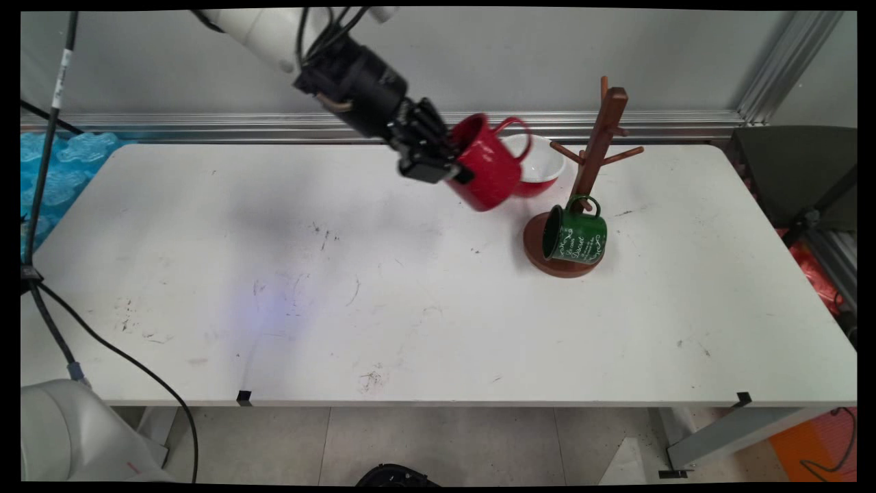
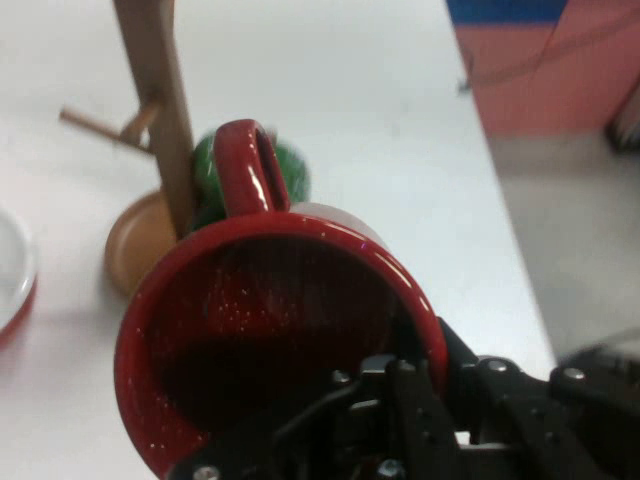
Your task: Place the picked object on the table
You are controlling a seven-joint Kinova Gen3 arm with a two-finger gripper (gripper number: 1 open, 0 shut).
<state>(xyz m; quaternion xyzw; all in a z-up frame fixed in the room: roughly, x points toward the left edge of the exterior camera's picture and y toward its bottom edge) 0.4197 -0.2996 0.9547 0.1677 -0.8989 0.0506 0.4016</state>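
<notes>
the red mug (image 1: 487, 170) pinched by my gripper (image 1: 457, 164) looks like glossy speckled enamel. at its 3 o'clock stands a brown wooden mug tree (image 1: 590, 179), smooth, carrying a shiny green enamel mug (image 1: 575, 236). the white table (image 1: 342, 301) is matt and scuffed.

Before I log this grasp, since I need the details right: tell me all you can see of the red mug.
The red mug is glossy, ceramic-looking, red inside and out, with a loop handle. The gripper holds it by the rim, one finger inside, lifted off the table and tipped, mouth toward the gripper, handle pointing up toward the wooden mug tree. It looks empty. A red-and-white bowl sits just behind it; a green mug hangs low on the tree.
</notes>
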